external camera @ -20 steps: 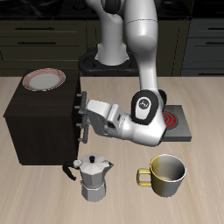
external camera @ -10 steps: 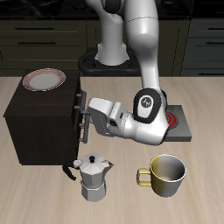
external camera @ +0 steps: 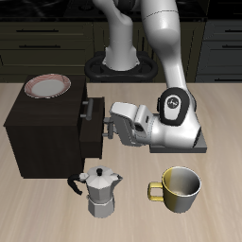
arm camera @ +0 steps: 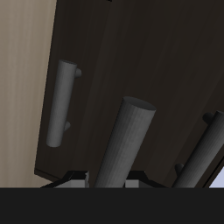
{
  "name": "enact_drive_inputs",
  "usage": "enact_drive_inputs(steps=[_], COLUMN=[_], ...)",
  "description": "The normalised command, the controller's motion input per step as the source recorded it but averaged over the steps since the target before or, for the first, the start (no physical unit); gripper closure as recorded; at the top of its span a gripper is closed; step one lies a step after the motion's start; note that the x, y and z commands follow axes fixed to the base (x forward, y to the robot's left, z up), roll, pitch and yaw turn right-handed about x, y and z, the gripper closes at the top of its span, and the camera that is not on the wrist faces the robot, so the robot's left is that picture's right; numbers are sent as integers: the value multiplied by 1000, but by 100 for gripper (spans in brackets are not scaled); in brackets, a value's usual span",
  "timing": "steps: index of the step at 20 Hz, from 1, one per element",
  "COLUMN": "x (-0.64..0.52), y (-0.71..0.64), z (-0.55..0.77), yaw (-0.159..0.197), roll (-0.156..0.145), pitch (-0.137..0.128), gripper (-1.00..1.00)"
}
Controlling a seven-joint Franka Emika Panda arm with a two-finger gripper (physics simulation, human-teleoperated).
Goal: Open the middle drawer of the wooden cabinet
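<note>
Arm bent low, forearm level, tool closed on middle drawer handle; drawer pulled out from wooden cabinet, long axis horizontal toward frame right.

arm bent low, forearm level | wrist sideways | fingers closed on something

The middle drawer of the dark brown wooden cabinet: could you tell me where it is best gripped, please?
Take the middle drawer by its small grey metal bar handle, mid-length, coming straight at the drawer face of the cabinet. The bar stands off the flat front, so the fingers of the gripper can close across it.
</note>
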Motion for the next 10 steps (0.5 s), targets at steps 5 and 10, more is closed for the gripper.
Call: enact_drive_inputs(steps=[5, 10], x=[170, 158], y=[625, 591], z=[104, 131], yaw=[11, 1], roll=[110, 117], pitch=[-55, -62], gripper=[100, 100])
